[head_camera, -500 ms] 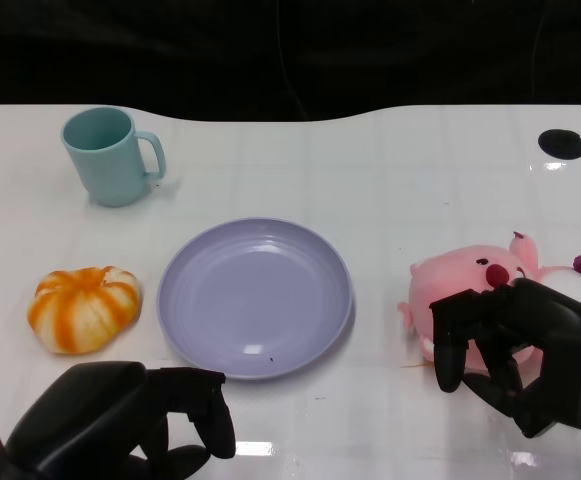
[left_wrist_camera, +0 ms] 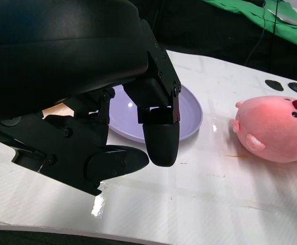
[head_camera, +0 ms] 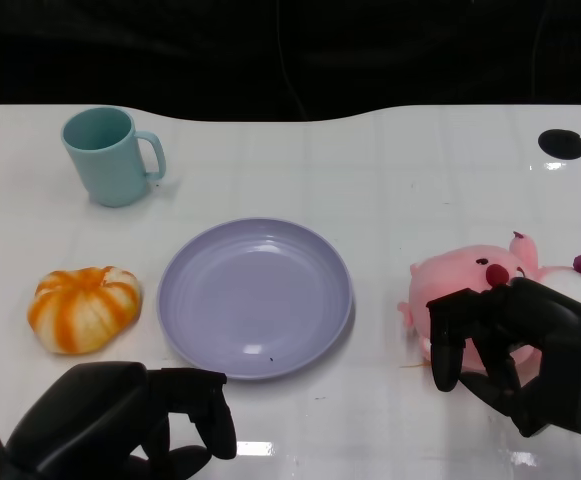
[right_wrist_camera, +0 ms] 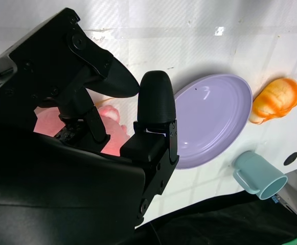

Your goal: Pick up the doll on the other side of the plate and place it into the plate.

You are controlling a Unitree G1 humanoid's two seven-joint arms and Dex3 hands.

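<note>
A teal mug [head_camera: 110, 155] stands upright on the white desk [head_camera: 390, 170], handle to the right; nearer the camera an orange-and-white pumpkin toy [head_camera: 83, 308] lies well apart from it

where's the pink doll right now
In the head view the pink doll lies on the table right of the plate, with the right hand at it.
</note>
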